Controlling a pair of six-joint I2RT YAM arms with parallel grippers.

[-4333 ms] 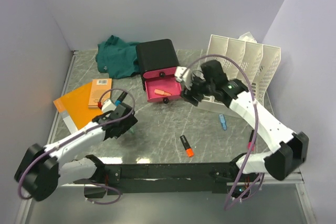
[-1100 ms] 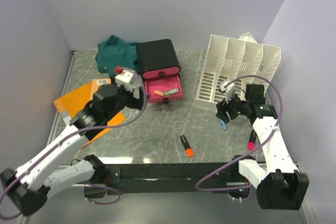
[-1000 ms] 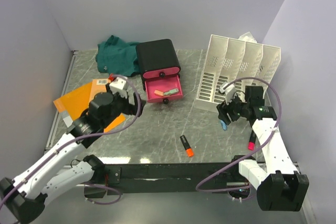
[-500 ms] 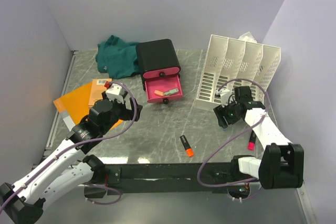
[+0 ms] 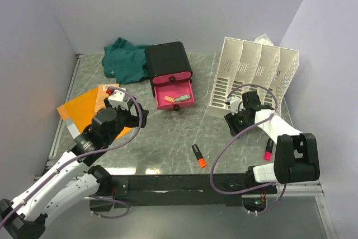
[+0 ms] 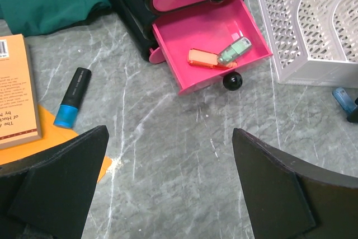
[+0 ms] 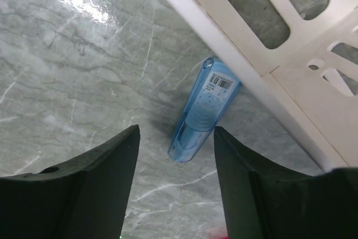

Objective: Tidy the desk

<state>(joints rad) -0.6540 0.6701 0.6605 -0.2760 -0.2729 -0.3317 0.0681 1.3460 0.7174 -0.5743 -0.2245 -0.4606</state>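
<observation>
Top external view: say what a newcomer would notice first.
The pink drawer stands open from the black box at the back. To its left lies a crumpled teal cloth; on the right, the open right claw hangs over a small blue item beside the white rack.

Top camera high at near edge, wrist cameras facing down, right closest (all share rack (image 5: pixel 251 71))
</observation>
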